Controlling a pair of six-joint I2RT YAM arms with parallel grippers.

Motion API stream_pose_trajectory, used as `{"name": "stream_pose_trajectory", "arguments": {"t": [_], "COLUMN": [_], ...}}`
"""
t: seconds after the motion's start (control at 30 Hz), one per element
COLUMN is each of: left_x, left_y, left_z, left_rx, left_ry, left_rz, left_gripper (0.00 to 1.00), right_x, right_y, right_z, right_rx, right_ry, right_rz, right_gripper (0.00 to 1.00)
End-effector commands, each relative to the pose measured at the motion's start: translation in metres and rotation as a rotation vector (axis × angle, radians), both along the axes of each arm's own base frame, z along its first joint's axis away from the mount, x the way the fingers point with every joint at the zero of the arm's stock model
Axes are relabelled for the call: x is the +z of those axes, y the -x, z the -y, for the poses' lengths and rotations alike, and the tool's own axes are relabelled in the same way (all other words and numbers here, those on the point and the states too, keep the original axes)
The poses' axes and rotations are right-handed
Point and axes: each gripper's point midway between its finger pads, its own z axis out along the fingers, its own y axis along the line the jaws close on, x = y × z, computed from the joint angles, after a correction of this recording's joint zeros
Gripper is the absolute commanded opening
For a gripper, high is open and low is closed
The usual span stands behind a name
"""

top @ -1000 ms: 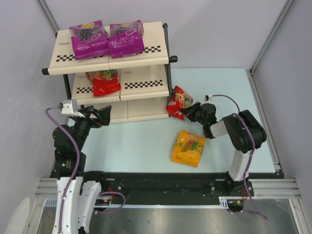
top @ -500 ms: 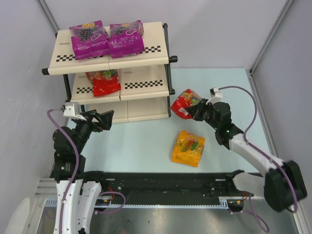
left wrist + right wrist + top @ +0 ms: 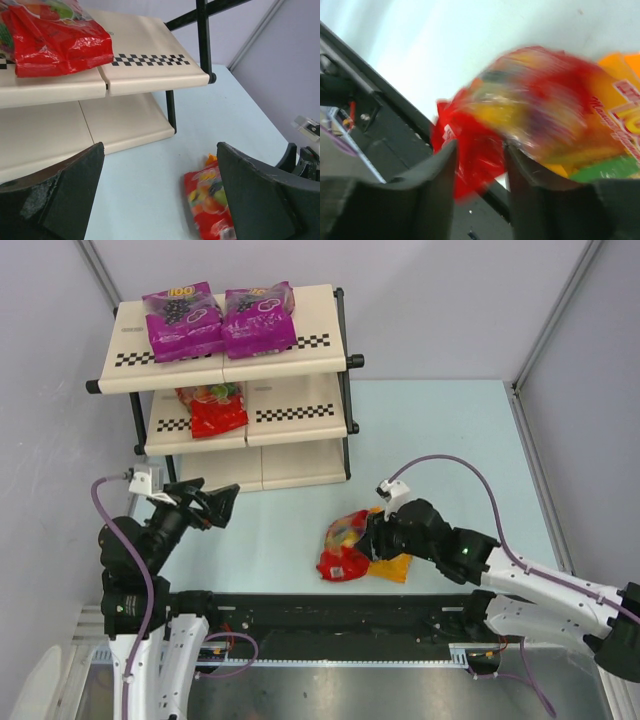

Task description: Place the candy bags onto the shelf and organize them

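Two magenta-purple candy bags [image 3: 183, 320] [image 3: 260, 318] lie on the top board of the shelf [image 3: 300, 340], and a red one [image 3: 212, 408] [image 3: 55, 40] lies on the middle board [image 3: 150, 60]. A second red bag [image 3: 343, 548] [image 3: 210, 200] [image 3: 480, 145] is low over the table's front, blurred, between the parted fingers of my right gripper [image 3: 372, 538] [image 3: 480, 160]. The orange-yellow bag [image 3: 395, 568] [image 3: 620, 115] lies partly under that gripper and the red bag. My left gripper [image 3: 225, 505] [image 3: 160, 195] hangs wide open and empty near the shelf's lower left.
The shelf's black tube frame [image 3: 202, 40] stands at its right end. A black rail [image 3: 330, 615] [image 3: 375, 115] runs along the table's near edge, just past the red bag. Grey walls close in the left and right sides.
My right arm swung the red bag from beside the shelf down to the table's front, over the orange-yellow bag, and its jaws have parted. The left gripper shifted slightly.
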Motion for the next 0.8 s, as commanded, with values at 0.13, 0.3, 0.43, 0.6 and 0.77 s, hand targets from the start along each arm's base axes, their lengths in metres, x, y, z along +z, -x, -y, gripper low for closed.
{"name": "stream_pose_trajectory", "arguments": {"t": [0.13, 0.3, 0.43, 0.6, 0.77], "left_x": [-0.011, -0.022, -0.029, -0.027, -0.029], "left_y": [0.015, 0.016, 0.018, 0.019, 0.018], "left_z": [0.015, 0.025, 0.024, 0.020, 0.020], "left_rx": [-0.093, -0.148, -0.146, -0.125, -0.123], "left_ry": [0.027, 0.064, 0.053, 0.030, 0.028], "left_rz": [-0.032, -0.051, -0.065, -0.069, -0.080], "left_gripper": [0.98, 0.94, 0.94, 0.94, 0.94], "right_x": [0.025, 0.010, 0.006, -0.005, -0.007], "right_y": [-0.029, -0.029, -0.028, -0.025, -0.013], "right_z": [0.054, 0.058, 0.034, -0.010, -0.078], "right_rx": [-0.389, -0.424, -0.358, -0.216, -0.053], "right_ry": [-0.030, -0.015, -0.031, -0.037, -0.093], "right_rz": [0.106, 0.063, 0.054, 0.057, 0.021], "right_gripper": [0.71, 0.65, 0.57, 0.39, 0.23]}}
